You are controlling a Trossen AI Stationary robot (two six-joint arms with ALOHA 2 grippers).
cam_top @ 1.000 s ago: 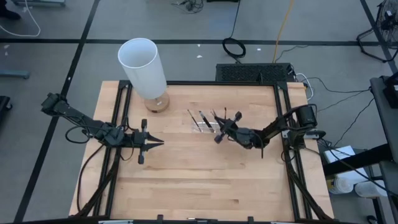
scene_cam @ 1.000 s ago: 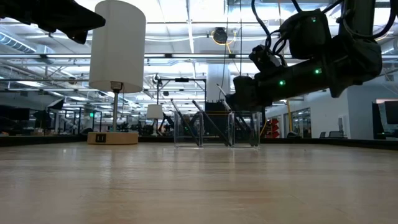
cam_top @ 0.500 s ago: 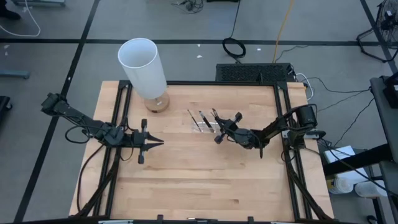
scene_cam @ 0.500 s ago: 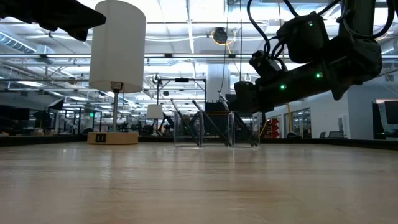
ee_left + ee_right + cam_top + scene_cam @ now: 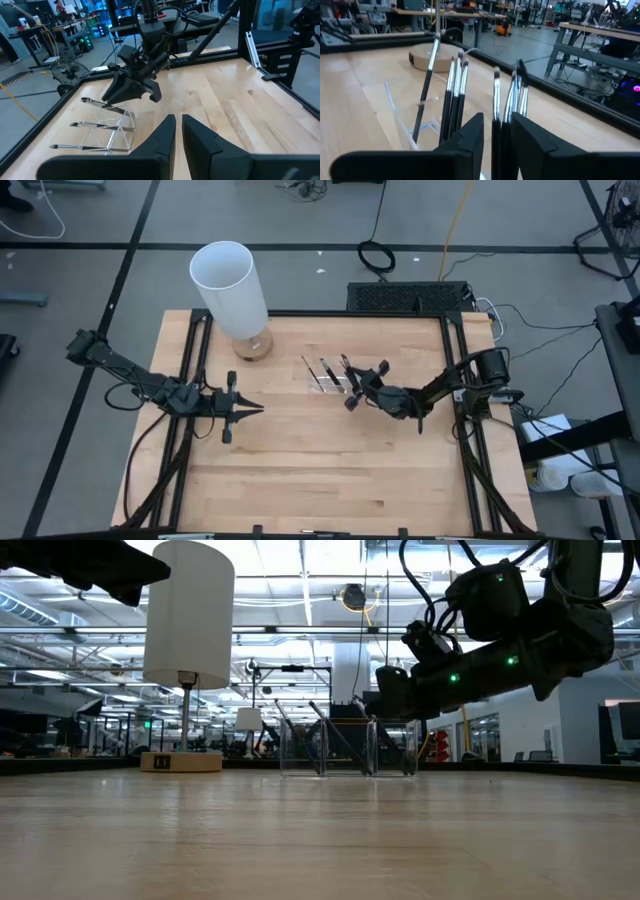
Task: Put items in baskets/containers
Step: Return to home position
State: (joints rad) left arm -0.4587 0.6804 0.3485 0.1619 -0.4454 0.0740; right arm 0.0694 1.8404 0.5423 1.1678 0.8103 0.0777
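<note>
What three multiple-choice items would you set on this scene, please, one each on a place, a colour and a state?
1. The right tool is:
A beside the clear organizer holding the brushes
B at the table's near edge
C off the table

2. The tall cylinder is:
A black
B white
C red

3. The left tool is:
A gripping a brush
B shut and empty
C spread wide

Answers: 1 A, the high view shows it next to the organizer. 2 B, it is white, on a wooden base. 3 B, it closes almost to a point with nothing held.
</note>
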